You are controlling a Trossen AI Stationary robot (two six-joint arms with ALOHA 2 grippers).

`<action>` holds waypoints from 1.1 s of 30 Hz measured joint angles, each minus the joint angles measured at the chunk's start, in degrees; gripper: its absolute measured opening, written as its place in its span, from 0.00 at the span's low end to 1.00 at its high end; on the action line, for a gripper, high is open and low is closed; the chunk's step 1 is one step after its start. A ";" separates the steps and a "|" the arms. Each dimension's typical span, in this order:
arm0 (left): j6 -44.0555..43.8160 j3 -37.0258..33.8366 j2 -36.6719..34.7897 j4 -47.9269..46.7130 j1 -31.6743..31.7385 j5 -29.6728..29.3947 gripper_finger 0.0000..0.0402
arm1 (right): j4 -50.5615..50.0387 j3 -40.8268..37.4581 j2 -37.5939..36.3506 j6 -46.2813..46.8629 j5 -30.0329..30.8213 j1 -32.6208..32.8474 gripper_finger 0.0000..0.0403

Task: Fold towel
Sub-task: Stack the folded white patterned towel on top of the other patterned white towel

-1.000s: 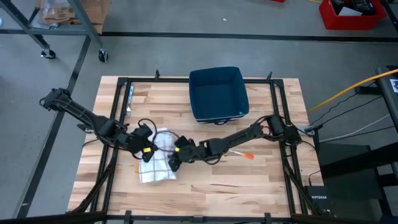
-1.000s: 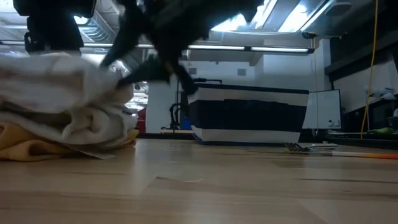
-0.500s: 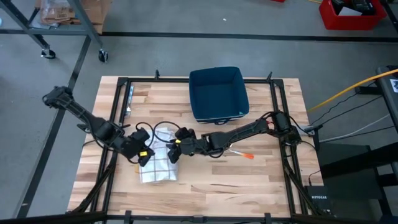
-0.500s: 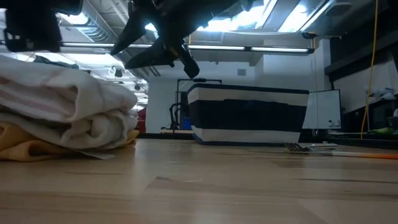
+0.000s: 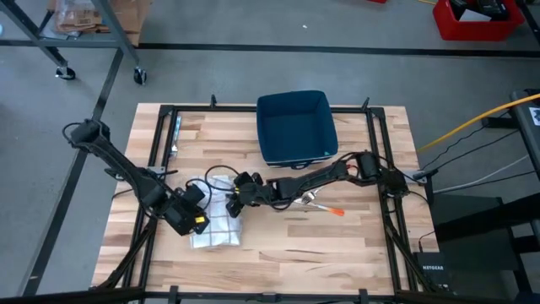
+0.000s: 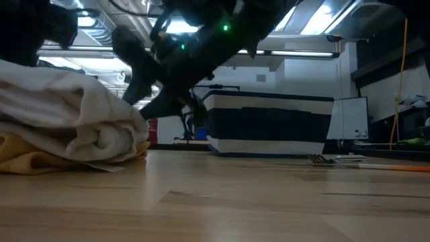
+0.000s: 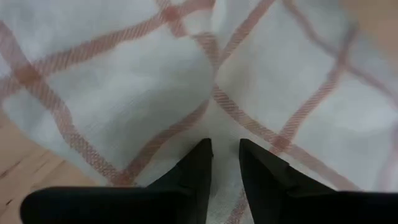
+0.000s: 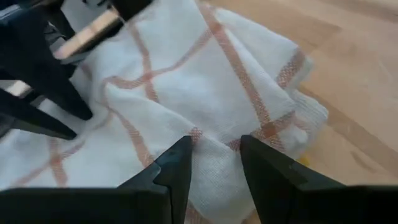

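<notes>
1. At the left of the table, the left gripper sits at the towel's left edge. In the left wrist view its fingers stand a narrow gap apart with the tips on or just over the cloth; no fold is visibly pinched between them.

2. Just right of it lies the towel, white with an orange check, bunched in a soft folded heap on the near-left part of the table. In the low view a yellow layer shows under the white one.

3. At the towel's far right corner is the right gripper, its arm reaching across from the right. In the right wrist view its fingers stand partly apart over a loose corner, holding nothing.

4. Farther right, well clear of the towel, are a dark blue bin and an orange-handled tool.

5. Procedure, as judged: the fold looks partly made and uneven. Take one layer only at each corner, grip fully before lifting, move both grippers at the same height and pace, and lay the edges flush so the heap flattens.
</notes>
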 joint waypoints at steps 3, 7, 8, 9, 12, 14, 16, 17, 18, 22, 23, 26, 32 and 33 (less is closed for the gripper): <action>-1.38 0.00 3.92 -0.03 -0.93 0.03 0.19 | 0.15 0.00 1.26 0.04 0.31 -0.91 0.35; -1.42 0.13 9.09 0.15 -2.29 -0.07 0.19 | -0.31 0.02 1.66 0.06 0.32 -1.99 0.35; -1.46 0.19 10.16 0.16 -2.55 -0.19 0.19 | -0.27 0.02 1.66 0.05 0.40 -2.00 0.35; -1.49 0.25 11.15 0.19 -2.75 -0.29 0.19 | -0.25 0.02 1.66 0.05 0.48 -2.08 0.35; -1.57 0.30 12.14 0.11 -3.15 -0.48 0.19 | 0.07 0.02 1.66 0.05 0.58 -2.21 0.35; -1.57 0.83 11.54 -0.54 -3.29 -0.14 0.19 | 0.66 0.02 1.66 0.17 0.30 -2.24 0.35; -1.55 1.78 10.06 -1.51 -3.41 0.56 0.19 | 2.23 0.00 1.59 0.57 -1.37 -2.26 0.35; -1.55 2.50 9.34 -2.05 -3.42 0.88 0.19 | 3.47 0.00 1.52 0.58 -2.24 -2.23 0.35; -1.36 3.22 8.48 -2.86 -3.52 0.68 0.19 | 5.27 0.00 1.44 0.56 -2.97 -2.06 0.35; 1.00 6.33 4.61 -7.16 -3.55 -1.00 0.19 | 10.37 -0.03 0.02 0.64 -4.70 -1.41 0.35; 1.10 6.64 3.91 -8.60 -3.53 -1.56 0.19 | 10.45 -0.02 -0.48 0.63 -4.75 -1.18 0.35; 0.03 7.08 1.78 -11.48 -3.51 -4.21 0.19 | 9.60 -0.02 -1.62 0.15 -5.02 -0.32 0.35; -4.48 7.10 -0.08 -18.67 -2.64 -9.34 0.19 | 8.22 -0.02 -1.99 0.08 -5.52 2.69 0.35; -4.98 7.10 -0.08 -19.62 -2.28 -9.90 0.19 | 7.12 -0.02 -1.99 0.08 -5.50 3.23 0.35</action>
